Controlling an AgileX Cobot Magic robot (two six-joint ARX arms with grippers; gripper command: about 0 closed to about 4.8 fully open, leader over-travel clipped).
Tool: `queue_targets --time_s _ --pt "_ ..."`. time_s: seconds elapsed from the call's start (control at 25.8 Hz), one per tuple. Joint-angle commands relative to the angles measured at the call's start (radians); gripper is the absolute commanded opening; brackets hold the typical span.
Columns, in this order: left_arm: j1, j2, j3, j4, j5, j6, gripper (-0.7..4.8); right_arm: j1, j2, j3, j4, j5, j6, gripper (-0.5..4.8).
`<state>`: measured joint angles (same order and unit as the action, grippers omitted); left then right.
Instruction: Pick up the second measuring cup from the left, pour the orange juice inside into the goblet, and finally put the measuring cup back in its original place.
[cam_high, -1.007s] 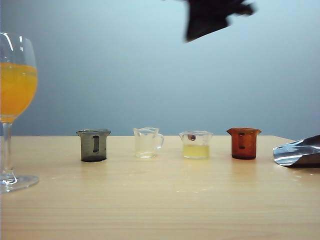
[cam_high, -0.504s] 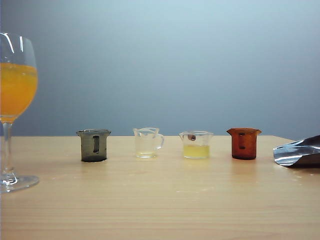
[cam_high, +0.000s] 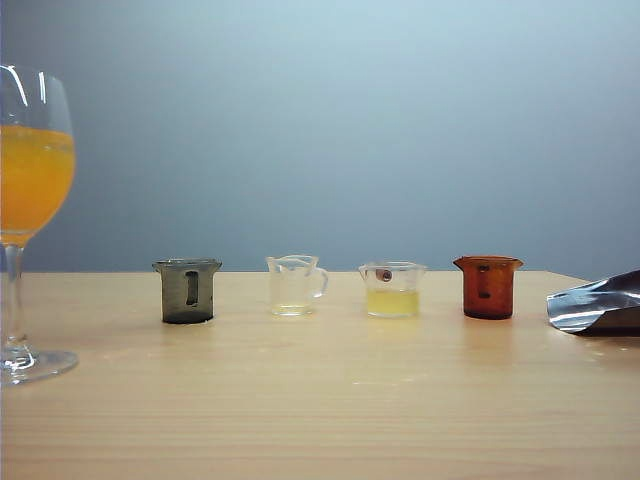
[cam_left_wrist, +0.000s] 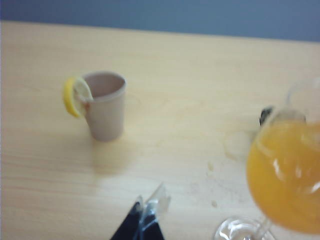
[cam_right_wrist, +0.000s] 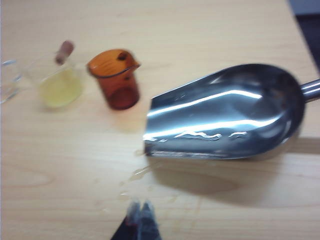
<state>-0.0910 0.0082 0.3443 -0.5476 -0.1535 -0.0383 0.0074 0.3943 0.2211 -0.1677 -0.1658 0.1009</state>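
Judging by the row, the work looks finished: the measuring cup (cam_high: 294, 286) stands second from the left on the surface (cam_high: 320, 400), upright and nearly empty, while the goblet (cam_high: 28, 220) at the far left holds the orange juice (cam_high: 33, 180). Nothing appears left but parking the arms. Neither arm shows in the exterior view. Only the left wrist view shows a beige cup (cam_left_wrist: 105, 105) with a lemon slice (cam_left_wrist: 75, 96) on its rim, and the left gripper (cam_left_wrist: 148, 215), tips together, empty. Only the right wrist view shows the steel scoop (cam_right_wrist: 230, 112) whole, some drops beside it, and the right gripper (cam_right_wrist: 140, 216), closed on nothing.
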Motion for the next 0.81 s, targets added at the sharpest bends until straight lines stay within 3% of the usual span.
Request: queue_targets --time_s 0.04,0.23,0.5,0.81 --pt "0.013 -0.006 -0.079 0.026 0.002 0.0 -0.03 -0.002 -0.001 -0.021 0.039 0.034 0.0 0.01" --pt "0.035 -0.006 -0.244 0.051 -0.002 0.005 -0.03 -0.001 -0.011 -0.021 0.014 0.034 0.0 0.0" --pt "0.075 -0.006 -0.335 0.398 0.005 0.002 -0.02 0.0 -0.019 -0.021 0.012 0.034 0.0 0.0" --pt "0.081 -0.006 -0.335 0.403 0.008 0.002 -0.02 -0.002 -0.286 -0.105 0.014 0.034 0.0 0.0"
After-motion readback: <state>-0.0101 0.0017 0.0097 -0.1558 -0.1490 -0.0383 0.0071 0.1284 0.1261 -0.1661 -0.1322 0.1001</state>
